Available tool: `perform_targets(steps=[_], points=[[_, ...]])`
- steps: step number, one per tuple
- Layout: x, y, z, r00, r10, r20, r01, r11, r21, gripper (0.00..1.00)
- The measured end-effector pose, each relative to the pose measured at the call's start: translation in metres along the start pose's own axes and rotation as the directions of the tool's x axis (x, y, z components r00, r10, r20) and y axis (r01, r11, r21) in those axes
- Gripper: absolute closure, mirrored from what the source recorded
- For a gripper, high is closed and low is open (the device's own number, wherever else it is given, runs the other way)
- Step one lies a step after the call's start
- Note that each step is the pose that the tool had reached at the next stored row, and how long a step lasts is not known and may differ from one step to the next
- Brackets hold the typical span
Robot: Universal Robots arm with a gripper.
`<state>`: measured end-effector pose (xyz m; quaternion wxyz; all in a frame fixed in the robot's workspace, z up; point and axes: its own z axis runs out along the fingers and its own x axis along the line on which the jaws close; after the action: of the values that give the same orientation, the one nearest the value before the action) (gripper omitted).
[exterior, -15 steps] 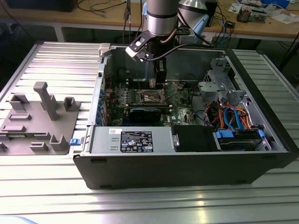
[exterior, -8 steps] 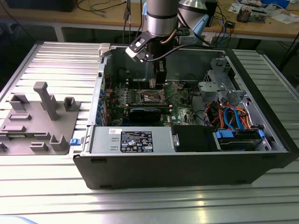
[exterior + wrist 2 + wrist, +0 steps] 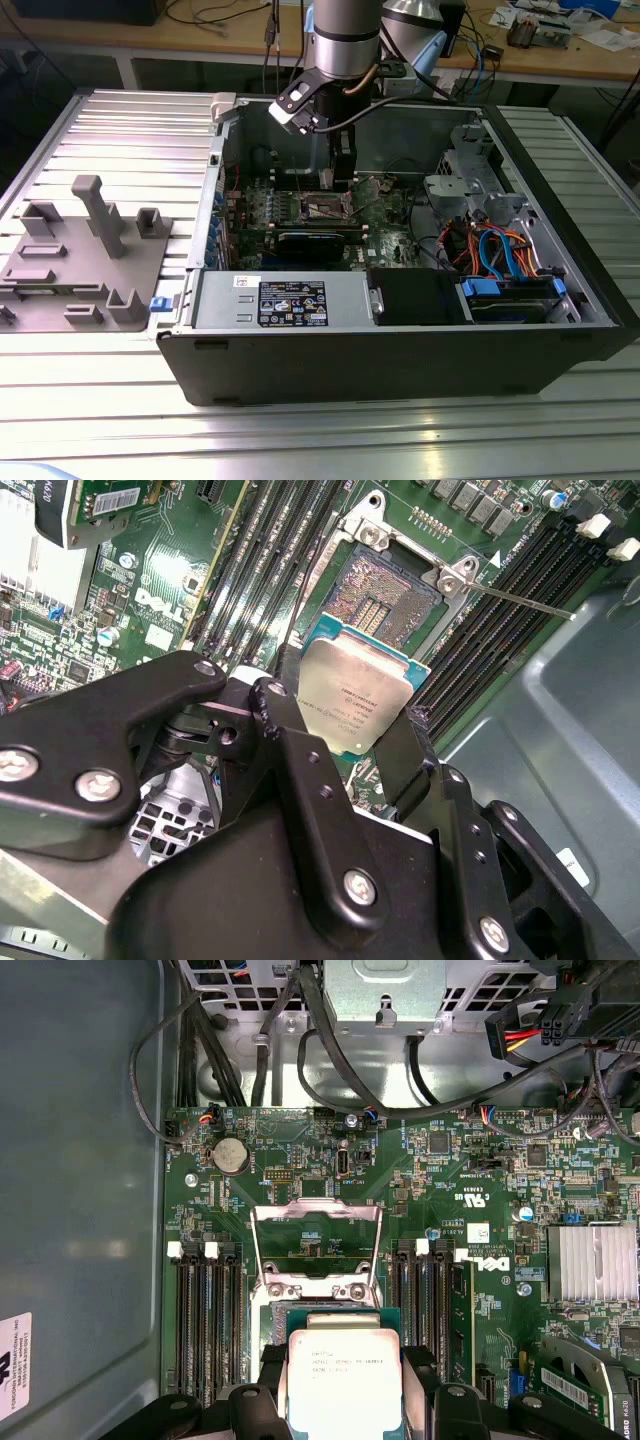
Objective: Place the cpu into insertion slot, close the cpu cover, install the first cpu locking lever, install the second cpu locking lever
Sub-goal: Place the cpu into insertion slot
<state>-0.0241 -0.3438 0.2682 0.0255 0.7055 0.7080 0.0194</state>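
My black gripper [image 3: 352, 712] is shut on the cpu [image 3: 350, 685], a small square chip with a silvery top and a teal edge. In the second wrist view the chip hangs just short of the insertion slot [image 3: 392, 582], a dark square socket with a silvery rim that lies uncovered. In the first wrist view the cpu [image 3: 343, 1365] sits between my fingers [image 3: 262, 1400], and the cpu cover [image 3: 315, 1250] stands raised behind it. A thin metal locking lever [image 3: 520, 598] sticks out beside the socket. In the exterior view my gripper [image 3: 343, 178] reaches down into the open computer case above the socket [image 3: 325, 207].
Long black memory slots [image 3: 205, 1320] flank the socket on both sides. A finned heat sink [image 3: 592, 1260] and black cable bundles [image 3: 330, 1050] are close by. The grey case wall [image 3: 80, 1210] runs along one side. A grey fixture [image 3: 90, 250] stands at the exterior view's left.
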Motion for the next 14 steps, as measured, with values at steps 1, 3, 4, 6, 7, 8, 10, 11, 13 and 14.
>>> perform_targets(steps=[1,3,4,6,7,8,10,11,13,14], points=[[0.0000,0.0000,0.0003,1.0000,0.000,-0.0001,0.000,1.0000,0.0000,0.46],[0.0000,0.0000,0.0005,1.0000,0.000,0.0000,0.000,1.0000,0.0000,0.46],[0.0000,-0.0001,0.0006,1.0000,0.000,0.0001,0.000,1.0000,0.0000,0.46],[0.0000,-0.0001,0.0009,1.0000,0.000,0.0000,0.000,1.0000,0.0000,0.46],[0.0000,-0.0001,0.0011,1.0000,0.000,0.0000,0.000,1.0000,0.0000,0.46],[0.0000,-0.0001,0.0012,1.0000,0.000,-0.0001,0.000,1.0000,-0.0001,0.46],[0.0000,-0.0001,0.0018,1.0000,0.000,0.0000,0.000,1.0000,0.0000,0.46],[0.0000,-0.0001,0.0019,1.0000,0.000,0.0000,0.000,1.0000,0.0000,0.46],[0.0000,-0.0001,0.0021,1.0000,0.000,0.0001,0.000,1.0000,0.0000,0.46],[0.0000,-0.0001,0.0023,1.0000,0.000,-0.0001,0.000,1.0000,-0.0001,0.46]])
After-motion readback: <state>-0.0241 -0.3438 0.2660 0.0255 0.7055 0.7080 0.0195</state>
